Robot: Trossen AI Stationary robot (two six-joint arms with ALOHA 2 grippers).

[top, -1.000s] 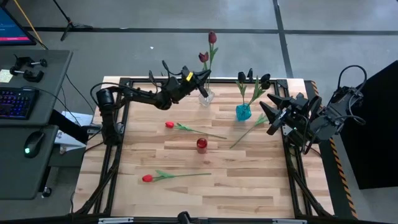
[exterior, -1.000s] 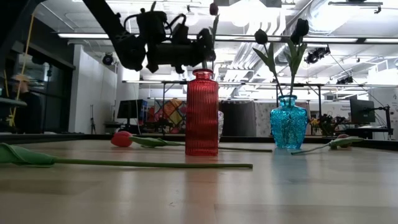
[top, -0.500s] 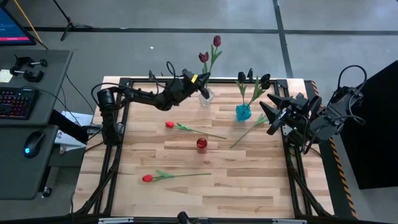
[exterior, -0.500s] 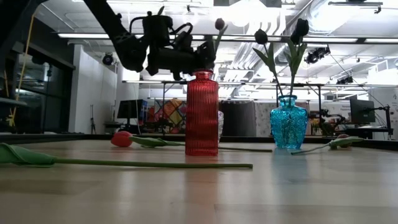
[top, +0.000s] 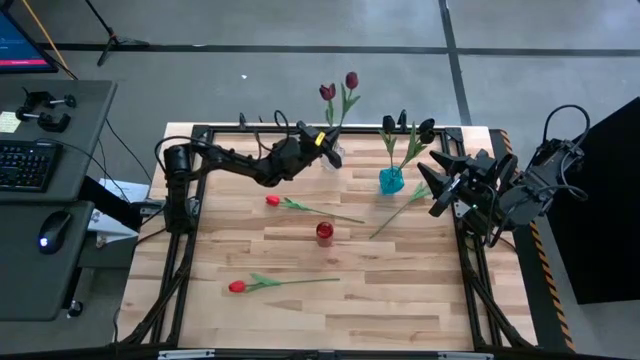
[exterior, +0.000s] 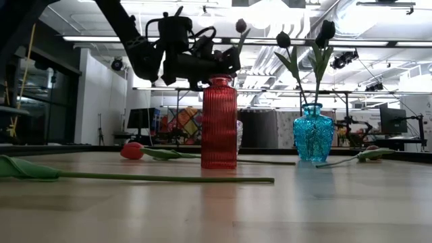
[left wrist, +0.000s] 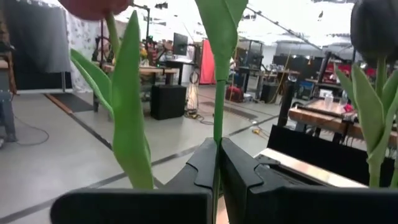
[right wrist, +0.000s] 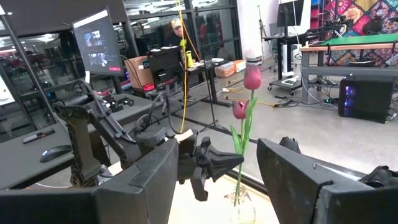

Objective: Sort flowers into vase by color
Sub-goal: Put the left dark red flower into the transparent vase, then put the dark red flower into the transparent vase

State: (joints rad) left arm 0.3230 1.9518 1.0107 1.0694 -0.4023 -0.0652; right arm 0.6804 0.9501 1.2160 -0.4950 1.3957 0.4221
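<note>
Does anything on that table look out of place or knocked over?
Nothing is spilled or toppled; the red ribbed vase and blue glass vase stand upright. Three tulips lie loose on the wooden table: two red ones and one beside the blue vase.

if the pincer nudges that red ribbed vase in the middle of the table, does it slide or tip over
The red vase looks tall and narrow, so a push near its neck would probably tip it. It appears empty, so it is likely light. Pushed low down, it might slide on the smooth wooden table instead.
</note>
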